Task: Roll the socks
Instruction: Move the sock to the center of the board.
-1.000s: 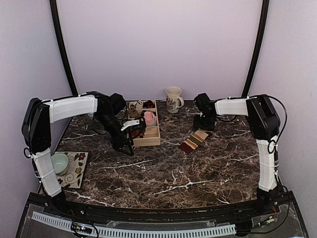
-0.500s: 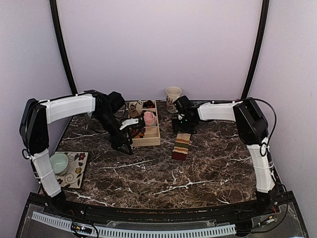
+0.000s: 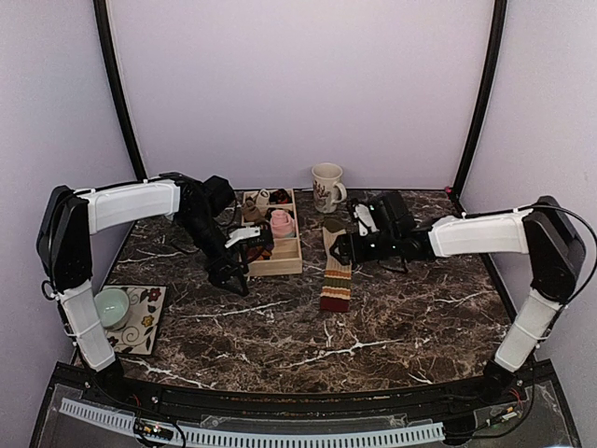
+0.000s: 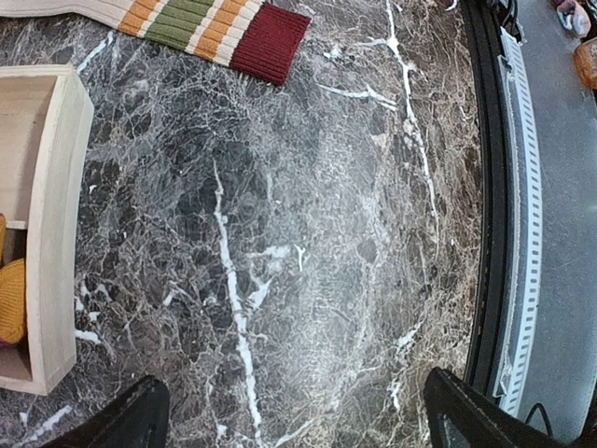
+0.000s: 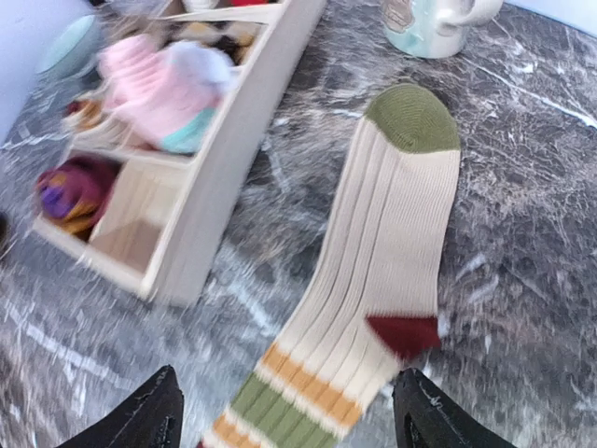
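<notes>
Marble tabletop (image 4: 308, 233) is spreading beneath my left gripper (image 4: 298, 425), fingers parted; my right gripper (image 5: 284, 420) (also released) is hovering over the striped sock (image 5: 392, 233), wooden box (image 5: 238, 131) alongside.

A wooden box (image 3: 277, 266) sits on the dark marble table (image 3: 392, 317) with a pink sock bundle (image 3: 281, 222) inside. A mug (image 3: 326, 187) stands near it. A pale green bowl (image 3: 112, 306) rests on a flowery mat (image 3: 147, 323).
</notes>
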Robot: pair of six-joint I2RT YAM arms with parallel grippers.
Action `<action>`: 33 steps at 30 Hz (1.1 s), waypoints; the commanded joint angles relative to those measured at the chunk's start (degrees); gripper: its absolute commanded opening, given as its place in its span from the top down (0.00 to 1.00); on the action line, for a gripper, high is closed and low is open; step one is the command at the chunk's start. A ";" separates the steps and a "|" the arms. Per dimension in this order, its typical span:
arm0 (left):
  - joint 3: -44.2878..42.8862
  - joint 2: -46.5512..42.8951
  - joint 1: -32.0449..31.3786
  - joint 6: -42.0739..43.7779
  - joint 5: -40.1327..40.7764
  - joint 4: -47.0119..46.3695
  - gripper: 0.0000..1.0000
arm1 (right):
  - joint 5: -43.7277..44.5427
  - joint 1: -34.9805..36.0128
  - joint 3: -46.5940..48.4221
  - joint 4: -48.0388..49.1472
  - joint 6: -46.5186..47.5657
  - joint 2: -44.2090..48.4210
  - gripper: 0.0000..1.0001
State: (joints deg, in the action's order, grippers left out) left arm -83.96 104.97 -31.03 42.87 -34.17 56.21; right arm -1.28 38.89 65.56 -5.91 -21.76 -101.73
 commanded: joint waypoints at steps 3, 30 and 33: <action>2.48 -2.46 0.04 -0.62 0.30 -2.36 0.01 | -3.13 4.53 -24.65 25.48 5.28 9.13 0.20; 1.27 0.74 0.04 0.29 -0.37 -0.49 0.01 | 8.07 18.72 -28.76 28.13 28.12 6.94 0.52; 1.43 0.68 0.13 0.23 -0.33 -0.40 0.01 | 7.58 18.76 -26.83 27.46 31.11 5.47 0.52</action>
State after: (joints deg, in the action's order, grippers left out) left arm -82.13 105.56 -31.03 42.46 -33.63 53.91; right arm 6.04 57.12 36.12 21.02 4.19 -95.44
